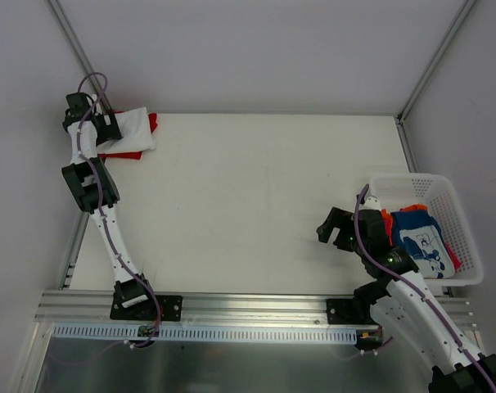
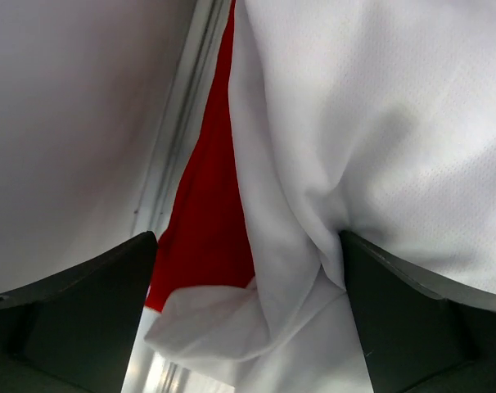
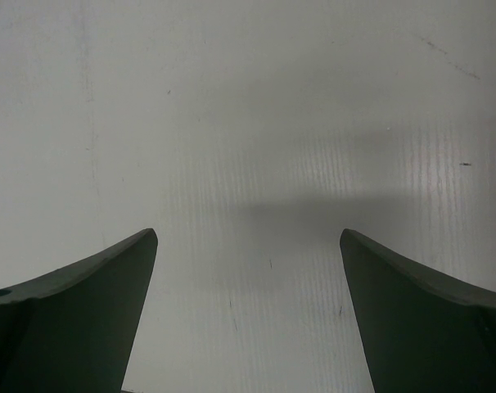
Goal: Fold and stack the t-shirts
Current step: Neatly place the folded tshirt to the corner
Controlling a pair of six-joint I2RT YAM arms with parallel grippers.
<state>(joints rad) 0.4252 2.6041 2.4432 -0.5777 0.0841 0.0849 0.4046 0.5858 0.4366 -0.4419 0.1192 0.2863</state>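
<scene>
A folded white t-shirt (image 1: 135, 129) lies on a red t-shirt (image 1: 125, 154) at the table's far left corner. My left gripper (image 1: 99, 123) is open, with its fingers at the left edge of that stack. In the left wrist view the white t-shirt (image 2: 379, 123) bunches between the fingers of the left gripper (image 2: 248, 315), and the red t-shirt (image 2: 205, 221) shows beneath it. A blue t-shirt with white print (image 1: 420, 236) and an orange-red t-shirt (image 1: 387, 219) lie in the basket. My right gripper (image 1: 331, 226) is open and empty over bare table (image 3: 248, 123), left of the basket.
The white mesh basket (image 1: 467, 225) stands at the right edge of the table. Aluminium frame posts (image 1: 72, 49) rise at the far corners, with grey walls behind. A metal rail (image 1: 256, 307) runs along the near edge.
</scene>
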